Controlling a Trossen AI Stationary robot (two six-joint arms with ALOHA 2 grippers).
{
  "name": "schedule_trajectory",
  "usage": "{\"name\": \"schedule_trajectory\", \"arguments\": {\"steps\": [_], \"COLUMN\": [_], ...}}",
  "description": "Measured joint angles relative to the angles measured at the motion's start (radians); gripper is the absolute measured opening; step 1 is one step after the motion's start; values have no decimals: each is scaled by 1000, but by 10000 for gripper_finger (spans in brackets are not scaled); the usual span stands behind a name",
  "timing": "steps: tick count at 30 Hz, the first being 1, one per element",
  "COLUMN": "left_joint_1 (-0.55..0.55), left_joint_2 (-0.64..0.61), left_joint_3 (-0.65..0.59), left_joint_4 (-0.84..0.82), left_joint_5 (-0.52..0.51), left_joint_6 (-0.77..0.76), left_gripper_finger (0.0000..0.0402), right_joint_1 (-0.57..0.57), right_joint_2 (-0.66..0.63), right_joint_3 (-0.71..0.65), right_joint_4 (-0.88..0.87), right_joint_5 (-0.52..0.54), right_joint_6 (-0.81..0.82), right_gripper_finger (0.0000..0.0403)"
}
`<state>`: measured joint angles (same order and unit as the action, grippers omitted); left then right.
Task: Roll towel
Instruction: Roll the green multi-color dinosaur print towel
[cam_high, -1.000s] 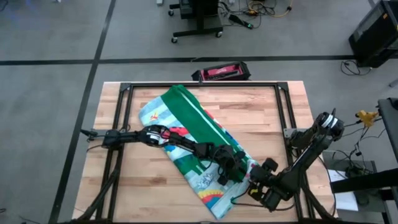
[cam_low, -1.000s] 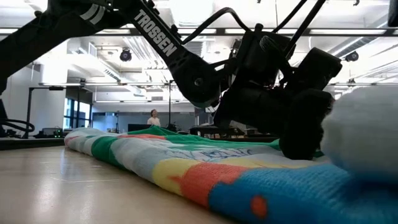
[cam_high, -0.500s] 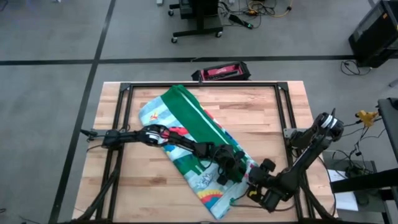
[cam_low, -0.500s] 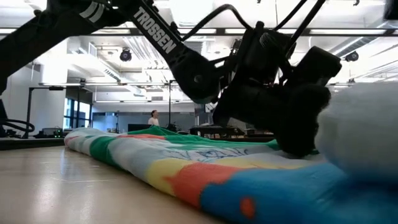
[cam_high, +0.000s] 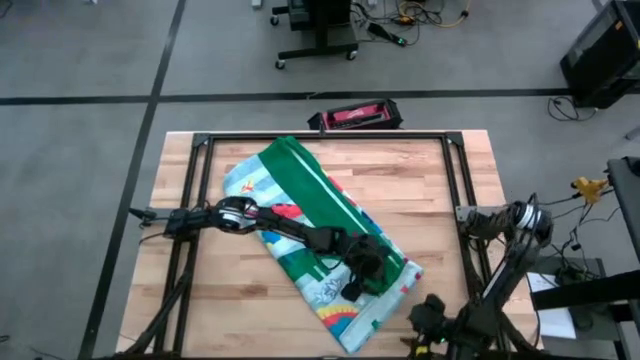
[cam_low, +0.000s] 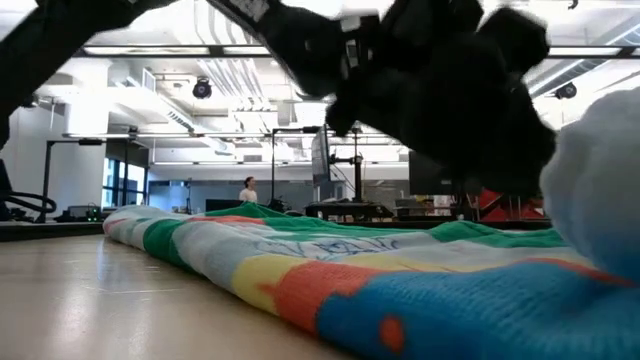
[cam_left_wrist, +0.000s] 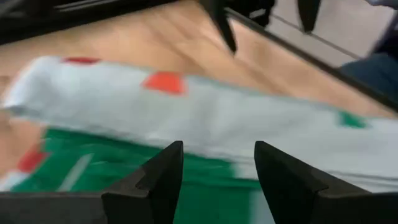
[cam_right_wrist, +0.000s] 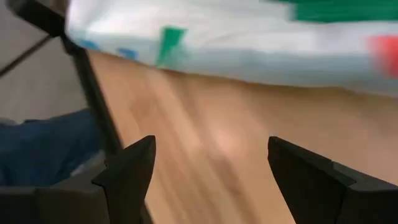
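Still mostly flat, only the lower-right end rolled over: towel (cam_high: 318, 238) folded into a long band, running diagonally from upper left of centre to lower right of centre in the high view, green strip along the middle, printed side at both edges, on the wooden table (cam_high: 430, 190). Left gripper (cam_high: 362, 281) low over the band's lower end, jaws spread with nothing between them in the left wrist view, green and pale cloth just ahead of the fingers (cam_left_wrist: 163, 180). Right gripper (cam_high: 432, 318) off the cloth at the lower right of the frame, near the table's edge, jaws likewise spread and empty, bare wood between the fingers (cam_right_wrist: 134, 171). Likely troubles, judging from this: roll started askew because the band lies slantwise; layers slipping apart if only the top fold gets pinched; loose, fat roll if one end leads the other; cloth dragged off the near edge. No containers on the table; only a flat red-and-black case (cam_high: 357, 116) on the floor at upper centre, contents impossible to tell.
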<state>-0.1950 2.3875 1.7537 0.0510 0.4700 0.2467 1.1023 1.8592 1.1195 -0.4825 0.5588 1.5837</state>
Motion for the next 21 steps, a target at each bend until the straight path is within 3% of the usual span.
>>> {"name": "schedule_trajectory", "arguments": {"steps": [7,11,17,21], "left_joint_1": [-140,-209,-267,-285], "left_joint_2": [-45,-73,-140,-143], "left_joint_3": [-7,-6,-8,-8], "left_joint_4": [-195,-213,-289,-257], "left_joint_5": [-135,-185,-376,-390], "left_joint_6": [61,64,77,57], "left_gripper_finger": [166,161,159,159], "right_joint_1": [-51,-74,-100,-107], "right_joint_2": [192,266,332,356], "right_joint_3": [180,271,343,370], "right_joint_4": [-1,-12,-7,-6], "right_joint_5": [8,45,95,126], "right_joint_6": [-115,-166,-191,-190], "right_gripper_finger": [274,268,277,286]}}
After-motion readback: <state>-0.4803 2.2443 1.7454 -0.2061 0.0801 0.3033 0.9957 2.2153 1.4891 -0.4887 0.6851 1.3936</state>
